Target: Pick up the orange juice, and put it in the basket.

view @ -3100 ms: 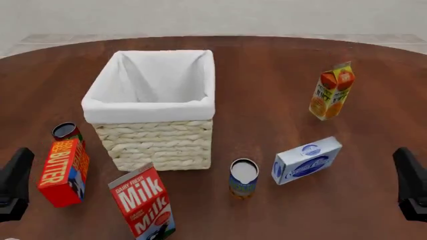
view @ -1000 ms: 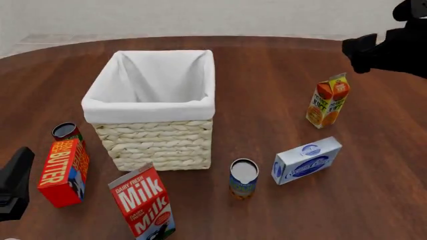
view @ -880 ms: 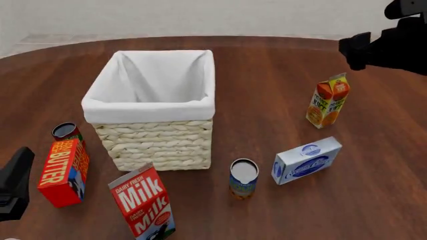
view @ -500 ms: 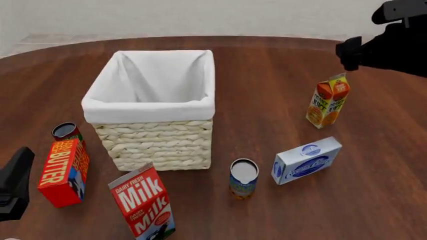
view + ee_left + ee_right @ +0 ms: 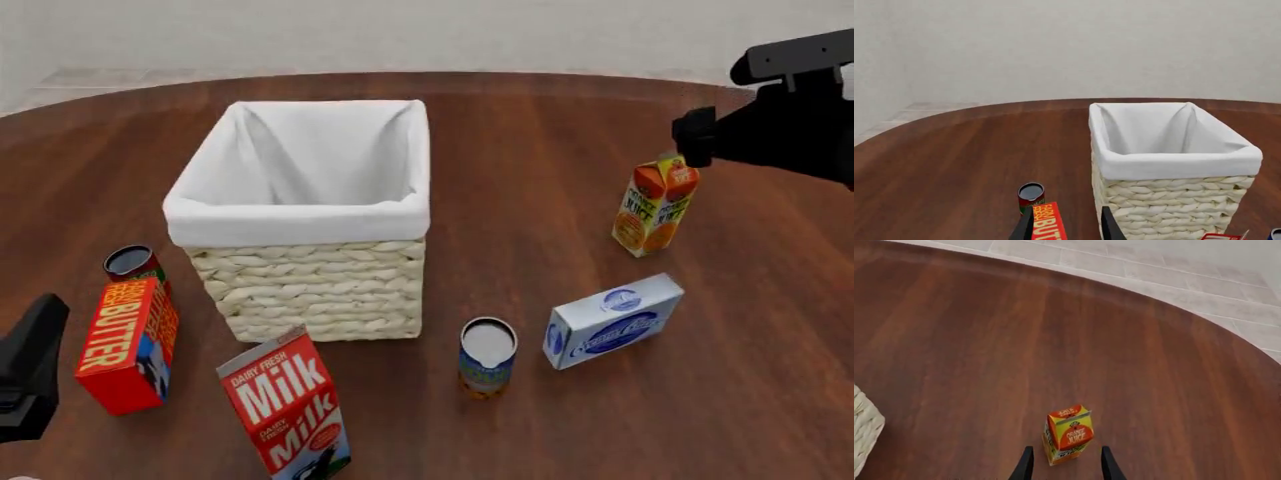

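The orange juice (image 5: 657,205) is a small yellow carton with an orange top, standing upright on the table right of the basket (image 5: 300,215). My right gripper (image 5: 691,140) hovers just above and behind the carton. In the right wrist view the orange juice (image 5: 1069,435) shows between the spread fingers of the right gripper (image 5: 1065,455), which is open and apart from it. The large wicker basket (image 5: 1174,165) with white lining has nothing inside. My left gripper (image 5: 30,360) rests low at the near left edge. In the left wrist view the left gripper (image 5: 1064,225) is open.
A red butter box (image 5: 127,345) and a dark can (image 5: 131,263) stand left of the basket. A milk carton (image 5: 287,405) stands in front of it. An open can (image 5: 487,355) and a blue-and-white box (image 5: 614,320) sit nearer than the juice.
The right arm rose from the near right edge to the far right, then came down and leftward to just above the juice carton. The left arm has not moved.
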Tool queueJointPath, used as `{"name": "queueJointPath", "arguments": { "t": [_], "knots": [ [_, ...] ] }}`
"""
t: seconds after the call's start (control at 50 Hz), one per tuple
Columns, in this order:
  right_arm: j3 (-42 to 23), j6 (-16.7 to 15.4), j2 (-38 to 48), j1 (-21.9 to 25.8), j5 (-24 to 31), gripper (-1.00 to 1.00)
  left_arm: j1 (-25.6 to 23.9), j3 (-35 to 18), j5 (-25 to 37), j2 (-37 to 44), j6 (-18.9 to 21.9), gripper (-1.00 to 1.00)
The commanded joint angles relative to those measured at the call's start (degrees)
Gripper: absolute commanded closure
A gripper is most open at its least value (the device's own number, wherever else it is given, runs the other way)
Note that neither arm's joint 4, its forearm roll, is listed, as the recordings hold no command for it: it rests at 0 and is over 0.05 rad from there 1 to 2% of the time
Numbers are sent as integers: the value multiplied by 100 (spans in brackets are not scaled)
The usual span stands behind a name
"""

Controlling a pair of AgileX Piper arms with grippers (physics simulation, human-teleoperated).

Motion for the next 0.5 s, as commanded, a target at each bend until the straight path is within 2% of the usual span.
{"name": "queueJointPath", "arguments": {
  "t": [0.02,0.5],
  "knots": [
    [78,-17,166,-152,-148,-100,0,0,0,0,4,-100],
    [-1,21,683,-187,-379,-100,0,0,0,1,0,-100]
  ]
}}
